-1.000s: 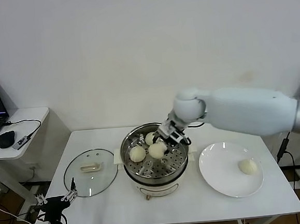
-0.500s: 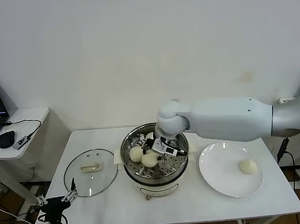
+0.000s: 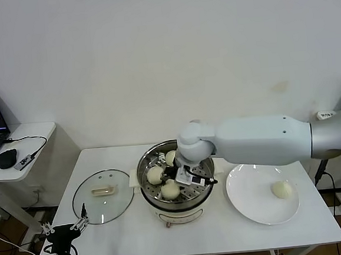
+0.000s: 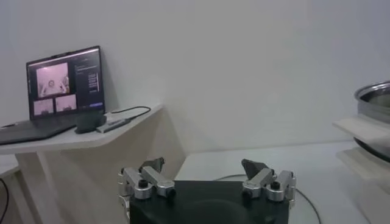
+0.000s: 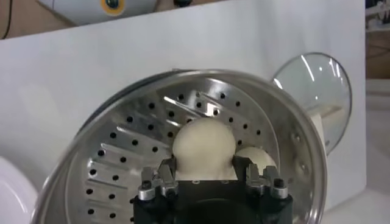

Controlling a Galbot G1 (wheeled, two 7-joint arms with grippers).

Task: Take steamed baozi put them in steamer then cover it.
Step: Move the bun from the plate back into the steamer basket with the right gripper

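Observation:
The steamer (image 3: 206, 187) stands mid-table, steel pot with a perforated tray (image 5: 122, 155). Two baozi lie in it, one at its left (image 3: 155, 175) and one at the back (image 3: 170, 157). My right gripper (image 3: 176, 186) reaches into the pot and is shut on a third baozi (image 3: 170, 190), low over the tray's front; in the right wrist view this baozi (image 5: 204, 143) sits between the fingers (image 5: 166, 169) of that gripper (image 5: 204, 165). A fourth baozi (image 3: 282, 189) lies on the white plate (image 3: 247, 204). The glass cover (image 3: 103, 195) lies flat left of the steamer. My left gripper (image 3: 65, 225) is open, parked off the table's front left corner.
A side desk (image 3: 24, 142) with a laptop (image 4: 64, 79) and a mouse (image 3: 7, 158) stands at the left. The steamer's rim (image 4: 375, 100) shows in the left wrist view, beyond the left gripper (image 4: 207, 173). The wall is close behind the table.
My right gripper has carried the baozi from the steamer's back right toward its front and lower to the tray. The left arm has not moved.

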